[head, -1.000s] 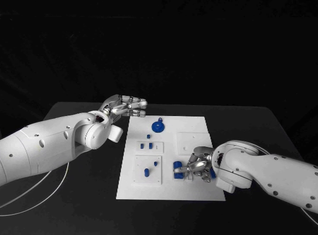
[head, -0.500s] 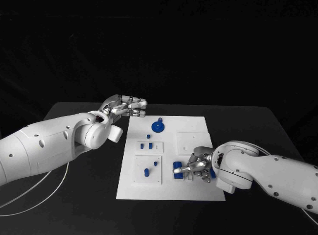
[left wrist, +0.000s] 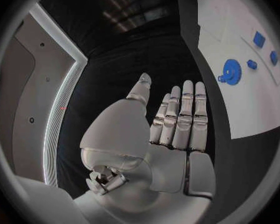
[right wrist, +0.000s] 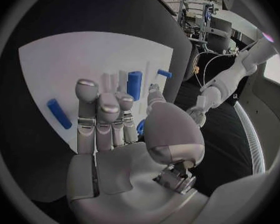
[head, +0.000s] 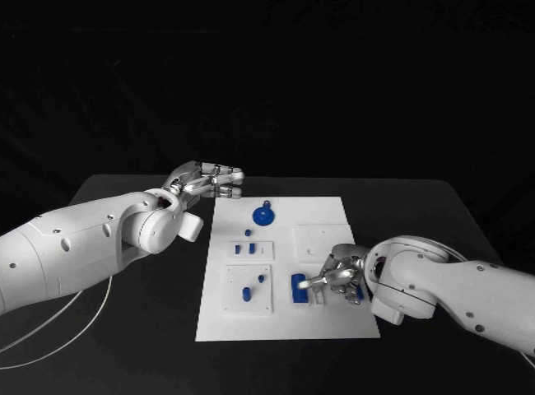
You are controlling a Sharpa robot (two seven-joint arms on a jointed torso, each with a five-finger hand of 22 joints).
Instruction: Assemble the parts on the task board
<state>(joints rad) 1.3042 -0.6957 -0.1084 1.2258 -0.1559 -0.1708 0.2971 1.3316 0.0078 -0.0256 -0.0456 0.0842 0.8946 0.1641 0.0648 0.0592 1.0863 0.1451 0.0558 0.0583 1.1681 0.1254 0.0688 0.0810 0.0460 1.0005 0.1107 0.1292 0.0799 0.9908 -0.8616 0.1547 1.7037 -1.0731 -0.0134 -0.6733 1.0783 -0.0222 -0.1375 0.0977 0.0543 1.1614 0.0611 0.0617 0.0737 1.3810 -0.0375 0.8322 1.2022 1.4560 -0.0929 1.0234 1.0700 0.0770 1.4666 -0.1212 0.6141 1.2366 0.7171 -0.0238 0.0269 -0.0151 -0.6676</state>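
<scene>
Pickup is the step judged to be in hand, at the near right of the white task board (head: 327, 220). The right hand (head: 339, 280) is lowered over a cluster of small blue parts there, and a blue cylinder (right wrist: 134, 85) is seen just past its fingers (right wrist: 97, 115) in the right wrist view. Those fingers are curled and close together; whether anything is pinched beneath them cannot be told, since a scrap of blue is hidden low by the thumb. A flat blue bar (right wrist: 58, 113) is seen on the board to one side of the fingers, apart from them. In the head view a blue block (head: 300, 285) is seen just beside the hand, on the board.

The left hand (head: 208, 180) is parked off the board's far left corner, above the black worktop (head: 137, 185), fingers extended side by side, nothing held. A blue round disc with a tab (head: 264, 214) is seen on the board's far part, well apart from both hands.

A closing of the fingers round the cylinder is judged to be called for next, then a lift toward an open socket.
</scene>
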